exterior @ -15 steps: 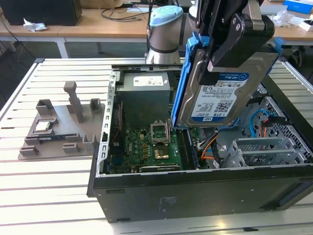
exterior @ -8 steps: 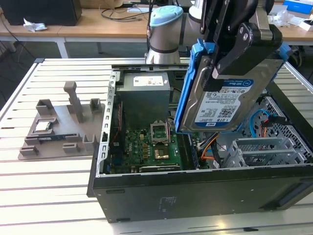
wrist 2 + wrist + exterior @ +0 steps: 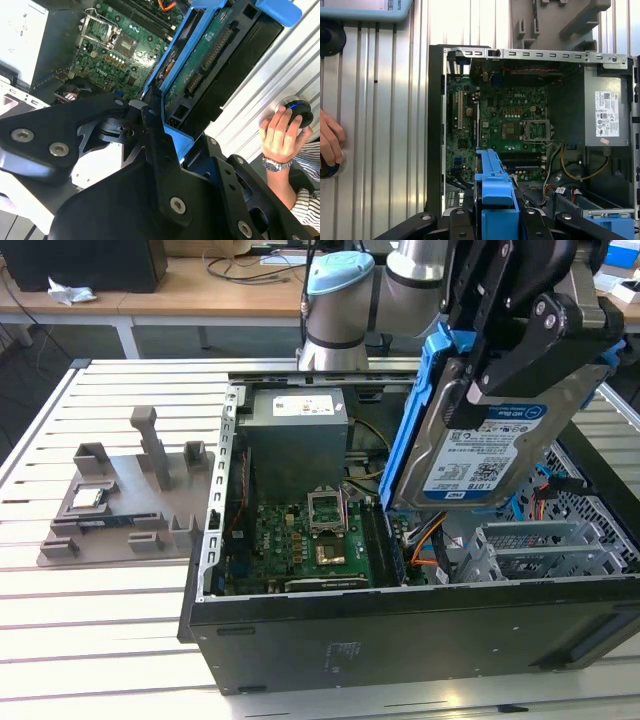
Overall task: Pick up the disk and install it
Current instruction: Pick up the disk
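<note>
Gripper (image 3: 515, 355) is clamped on the disk (image 3: 490, 450), which hangs tilted above the open PC case (image 3: 400, 640), near the drive cage (image 3: 545, 545). Risk: lowered off-line, its bottom edge could snag the orange cables (image 3: 432, 540) or knock the board (image 3: 300, 540).

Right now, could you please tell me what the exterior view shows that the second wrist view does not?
Exterior view: the disk's labelled face and a grey parts tray beside the computer case. Second wrist view: the disk's circuit-board underside and a person's hand on a round blue-topped knob. Both: the gripper clamped on the disk, and the green motherboard.
</note>
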Robot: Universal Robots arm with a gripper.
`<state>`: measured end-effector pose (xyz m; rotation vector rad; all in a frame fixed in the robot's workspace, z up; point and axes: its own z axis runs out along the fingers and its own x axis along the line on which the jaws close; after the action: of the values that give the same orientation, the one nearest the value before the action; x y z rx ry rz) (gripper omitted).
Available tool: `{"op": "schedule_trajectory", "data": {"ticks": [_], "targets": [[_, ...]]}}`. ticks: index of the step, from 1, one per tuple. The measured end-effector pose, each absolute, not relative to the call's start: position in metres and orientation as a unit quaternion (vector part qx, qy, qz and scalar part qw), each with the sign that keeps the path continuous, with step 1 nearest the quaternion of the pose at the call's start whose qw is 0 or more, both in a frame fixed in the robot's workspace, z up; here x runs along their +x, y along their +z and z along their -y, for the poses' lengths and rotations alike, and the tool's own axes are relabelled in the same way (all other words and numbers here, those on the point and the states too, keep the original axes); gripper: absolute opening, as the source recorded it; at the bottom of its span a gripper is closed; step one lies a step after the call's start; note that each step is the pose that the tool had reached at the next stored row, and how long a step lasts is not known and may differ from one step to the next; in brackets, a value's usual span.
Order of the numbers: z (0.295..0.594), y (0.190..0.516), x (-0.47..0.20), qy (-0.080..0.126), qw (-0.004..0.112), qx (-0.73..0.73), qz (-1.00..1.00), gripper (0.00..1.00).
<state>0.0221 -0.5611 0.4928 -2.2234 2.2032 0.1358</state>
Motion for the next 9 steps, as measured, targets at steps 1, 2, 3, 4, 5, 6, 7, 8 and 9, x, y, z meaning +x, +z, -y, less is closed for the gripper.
{"op": "schedule_trajectory", "data": {"ticks": [1, 2, 3, 4, 5, 6, 7, 8, 9], "targets": [[0.561, 0.493, 0.023, 0.043, 0.004, -0.71, -0.703, 0.37], [0.561, 0.493, 0.025, 0.043, 0.004, -0.71, -0.703, 0.37], [0.561, 0.492, 0.028, 0.043, 0.004, -0.71, -0.703, 0.37], [0.561, 0.492, 0.029, 0.043, 0.004, -0.71, -0.703, 0.37], [0.561, 0.492, 0.032, 0.043, 0.004, -0.71, -0.703, 0.37], [0.561, 0.492, 0.035, 0.043, 0.004, -0.71, -0.703, 0.37], [0.561, 0.491, 0.038, 0.043, 0.004, -0.71, -0.703, 0.37], [0.561, 0.491, 0.039, 0.043, 0.004, -0.71, -0.703, 0.37], [0.561, 0.491, 0.04, 0.043, 0.004, -0.71, -0.703, 0.37]]}}
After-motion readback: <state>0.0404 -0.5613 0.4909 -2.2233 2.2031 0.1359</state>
